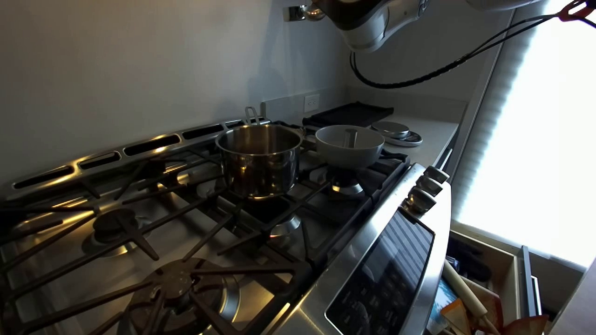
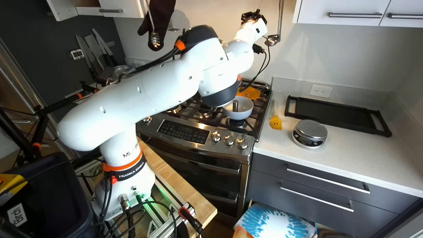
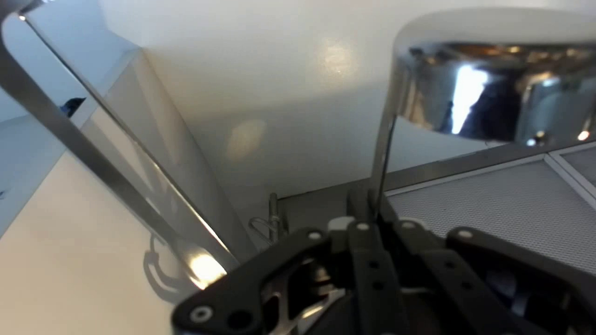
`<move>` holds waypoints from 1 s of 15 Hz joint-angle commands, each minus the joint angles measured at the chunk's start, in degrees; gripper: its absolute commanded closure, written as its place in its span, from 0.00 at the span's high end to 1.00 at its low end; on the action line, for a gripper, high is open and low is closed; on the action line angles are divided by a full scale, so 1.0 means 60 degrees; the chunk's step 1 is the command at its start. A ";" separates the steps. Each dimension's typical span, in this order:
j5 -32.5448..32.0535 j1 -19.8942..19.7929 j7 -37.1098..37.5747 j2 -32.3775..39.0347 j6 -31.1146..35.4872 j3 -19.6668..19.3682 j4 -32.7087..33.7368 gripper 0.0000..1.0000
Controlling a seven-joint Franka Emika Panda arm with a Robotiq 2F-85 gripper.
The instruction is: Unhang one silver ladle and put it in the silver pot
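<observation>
Arm [image 2: 180, 77] outstretched, gripper [image 3: 375, 207] clamped

Open air shows above the shiny cylindrical stainless-steel pot [image 1: 260, 174], mid-frame in an exterior view; a pale-grey round bowl [image 1: 347, 156] stands near its right. In the wrist view, a slanting silver metal strip [image 3: 116, 184] bars the frame's left.

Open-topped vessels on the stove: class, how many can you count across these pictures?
2: in an exterior view, the silver pot and, to its right, the pale bowl; others may hide behind the arm.
</observation>
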 commanded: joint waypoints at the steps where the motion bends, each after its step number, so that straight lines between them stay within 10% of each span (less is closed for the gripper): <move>1: -0.0482 -0.0169 0.0237 -0.0572 -0.0040 0.0381 0.0038 0.01; 15: 0.0761 -0.0360 0.0315 -0.0776 -0.1027 0.0619 -0.0231 0.01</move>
